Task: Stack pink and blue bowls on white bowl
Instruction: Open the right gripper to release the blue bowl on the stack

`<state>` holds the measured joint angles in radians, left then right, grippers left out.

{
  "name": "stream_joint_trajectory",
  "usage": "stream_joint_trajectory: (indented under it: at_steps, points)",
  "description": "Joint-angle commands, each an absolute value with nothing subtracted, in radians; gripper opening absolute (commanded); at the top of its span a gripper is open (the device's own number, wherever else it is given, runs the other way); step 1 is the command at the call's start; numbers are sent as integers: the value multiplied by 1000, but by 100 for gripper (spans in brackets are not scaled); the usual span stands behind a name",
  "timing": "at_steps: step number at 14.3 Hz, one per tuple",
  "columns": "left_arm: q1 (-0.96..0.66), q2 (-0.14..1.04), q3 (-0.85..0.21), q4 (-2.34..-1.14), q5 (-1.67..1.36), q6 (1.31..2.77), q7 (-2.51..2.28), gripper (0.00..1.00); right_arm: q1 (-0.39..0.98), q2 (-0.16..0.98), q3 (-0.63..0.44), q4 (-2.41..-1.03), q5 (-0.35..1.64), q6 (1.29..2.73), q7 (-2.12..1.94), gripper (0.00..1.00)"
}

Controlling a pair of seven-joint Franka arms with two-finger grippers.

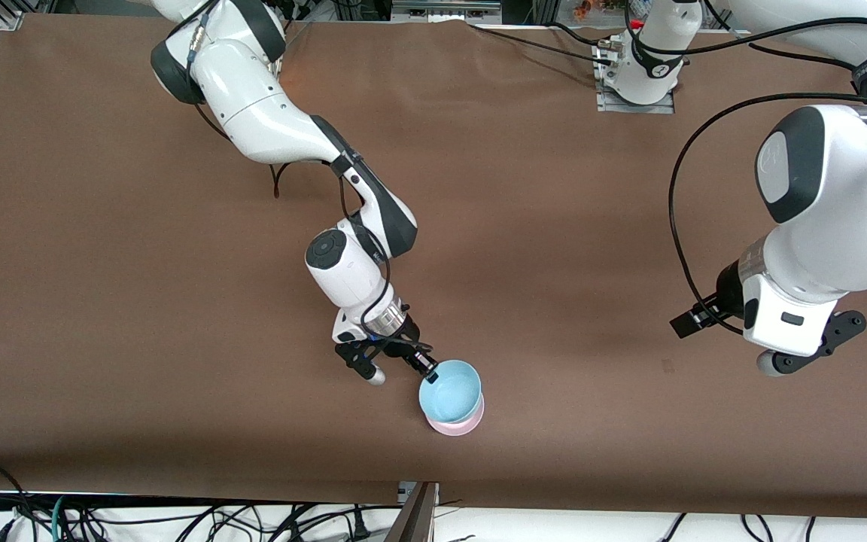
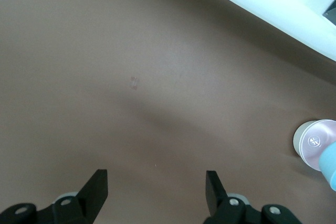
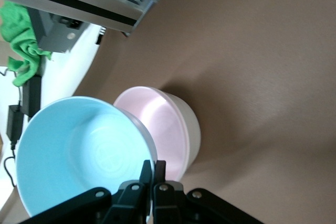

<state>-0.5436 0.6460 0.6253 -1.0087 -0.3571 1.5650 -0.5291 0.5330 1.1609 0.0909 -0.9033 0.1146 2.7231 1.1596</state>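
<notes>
Sky-blue plastic fills the lower left of my right wrist view: the blue bowl [image 3: 79, 156] is pinched at its rim by the right gripper [image 3: 153, 174], whose 2 fingers are closed tight on the thin wall, 1 inside and 1 outside. From the front view I see that gripper [image 1: 429, 369] holding the blue bowl [image 1: 450, 391] tilted, over the pink bowl [image 1: 463, 425], which peeks out beneath it on the camera side. I cannot tell whether the 2 bowls touch. In the right wrist view the pink bowl [image 3: 157, 127] sits nested in the white bowl [image 3: 191, 129], whose pale outer wall wraps around it, both resting on the brown table [image 1: 102, 301] near the front edge, roughly midway between the 2 arms' ends. The left gripper [image 1: 806, 354] hangs over bare table toward the left arm's end, waiting, well apart from the bowls. Its own wrist view shows the left gripper [image 2: 156, 190] with fingers spread wide and nothing between them, only brown surface below, and the stacked bowls small at the frame's edge.
</notes>
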Motion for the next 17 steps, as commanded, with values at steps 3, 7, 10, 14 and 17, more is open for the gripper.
stream_joint_trajectory:
  at_steps: [3, 7, 10, 14, 17]
  points:
    - [-554, 606, 626, -1055, -354, 1557, -503, 83, 525, 1186, 95, -854, 121, 2723, 1106, 0]
    - [-555, 606, 626, -1055, -354, 1551, -502, 83, 520, 1230, 97, -838, 121, 2749, 1089, 0]
    - [-555, 604, 626, -1060, -354, 1549, -502, 83, 522, 1236, 97, -838, 121, 2752, 1088, 2]
    - [-557, 591, 626, -1075, -353, 1549, -502, 83, 522, 1238, 91, -838, 121, 2763, 1085, 11]
    - [-558, 592, 626, -1077, -353, 1549, -502, 83, 520, 1235, 100, -838, 121, 2761, 1081, 35]
